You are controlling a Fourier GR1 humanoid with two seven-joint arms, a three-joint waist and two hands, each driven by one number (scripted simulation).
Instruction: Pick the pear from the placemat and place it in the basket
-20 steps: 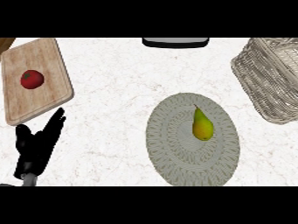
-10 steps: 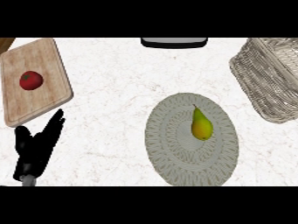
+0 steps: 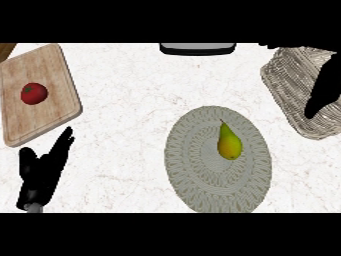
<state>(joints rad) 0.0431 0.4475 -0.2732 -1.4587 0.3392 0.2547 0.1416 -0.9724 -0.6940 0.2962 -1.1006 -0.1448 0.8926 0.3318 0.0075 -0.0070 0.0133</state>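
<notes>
The counter [image 3: 136, 90] is taking up nearly everything I'm looking at, pale and marbled. On it, the round woven placemat [image 3: 202, 185] is lying low and right of centre, and the wicker basket [image 3: 291, 85] is sitting up at the right, near the mat but not touching it. A wooden board [image 3: 51, 80] is lying at the left with a tomato [image 3: 33, 93] on it, well apart from the job.

The right hand [image 3: 328, 85] is hanging over the basket, fingers stretched out to the left and only the thumb pointing down toward the mat, holding nothing. The left hand [image 3: 44, 170] is resting open at the lower left, also carrying nothing.

The pear [image 3: 229, 144] is lying on the mat, right of its middle, stem pointing up the view, untouched.

So the reach is what's going on, I'd say. To do it well, the right hand should be coming down and left off the basket, staying open, and settling over the pear's fat lower half, not the thin neck. Closing across the width looks safest, since it could roll on that weave.
</notes>
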